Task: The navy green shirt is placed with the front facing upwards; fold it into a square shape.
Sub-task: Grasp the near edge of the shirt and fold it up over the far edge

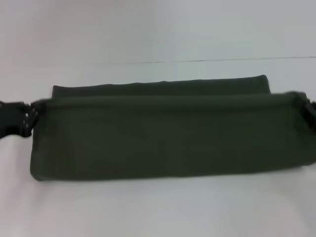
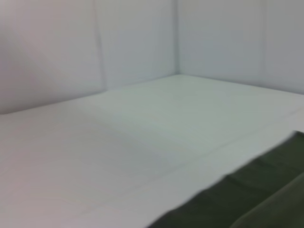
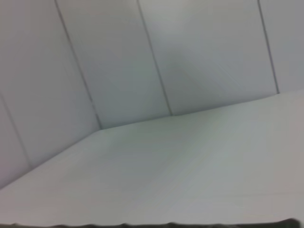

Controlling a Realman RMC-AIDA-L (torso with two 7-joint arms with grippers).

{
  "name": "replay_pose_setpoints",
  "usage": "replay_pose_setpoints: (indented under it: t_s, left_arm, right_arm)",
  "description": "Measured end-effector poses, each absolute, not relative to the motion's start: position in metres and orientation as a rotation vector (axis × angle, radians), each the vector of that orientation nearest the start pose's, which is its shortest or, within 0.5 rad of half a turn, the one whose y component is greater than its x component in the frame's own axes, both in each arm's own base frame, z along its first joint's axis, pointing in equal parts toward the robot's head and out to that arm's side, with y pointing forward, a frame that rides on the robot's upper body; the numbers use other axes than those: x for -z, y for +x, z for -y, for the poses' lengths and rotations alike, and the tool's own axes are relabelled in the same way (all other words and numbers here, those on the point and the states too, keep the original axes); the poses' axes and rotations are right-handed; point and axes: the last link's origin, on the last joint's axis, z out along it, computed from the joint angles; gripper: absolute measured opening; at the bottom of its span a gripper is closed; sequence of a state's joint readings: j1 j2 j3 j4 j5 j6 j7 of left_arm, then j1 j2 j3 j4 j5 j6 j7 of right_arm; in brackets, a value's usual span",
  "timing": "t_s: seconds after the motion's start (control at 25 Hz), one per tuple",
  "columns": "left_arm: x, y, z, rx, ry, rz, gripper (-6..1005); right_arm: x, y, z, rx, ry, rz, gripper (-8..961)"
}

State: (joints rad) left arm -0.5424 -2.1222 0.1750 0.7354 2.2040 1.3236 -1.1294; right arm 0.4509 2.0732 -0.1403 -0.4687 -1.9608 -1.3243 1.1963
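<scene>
Shirt [image 1: 163, 136] mid-frame on counter [image 1: 158, 207], already a wide band, upper layer lifted. Left gripper [image 1: 30, 116] and right gripper [image 1: 303, 106] pinch its ends. Crosswise fold to a square is left, I'd judge.

white table [image 1: 158, 207], folded navy green shirt [image 1: 163, 143] on it

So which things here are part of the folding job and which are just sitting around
Part of the job:
navy green shirt, folded into a long band
left gripper at its left end
right gripper at its right end

Just there:
white table
pale wall panels
</scene>
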Motion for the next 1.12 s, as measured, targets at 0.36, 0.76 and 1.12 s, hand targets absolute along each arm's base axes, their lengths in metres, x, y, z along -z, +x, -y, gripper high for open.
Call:
replay_pose_setpoints:
  t_s: [0.36,0.76,1.12]
  left_arm:
    - [-0.033,-0.321,-0.399,0.307,-2.108,0.613,44]
    - [-0.016,-0.296,-0.440,0.203,-2.017,0.602,45]
    - [-0.005,-0.291,-0.451,0.116,-1.991,0.597,46]
  right_arm:
    - [-0.030,0.330,-0.379,-0.699,-1.961,-0.910,61]
    - [-0.018,0.323,-0.408,-0.597,-1.893,-0.966,61]
    - [-0.014,0.308,-0.430,-0.528,-1.893,-0.943,57]
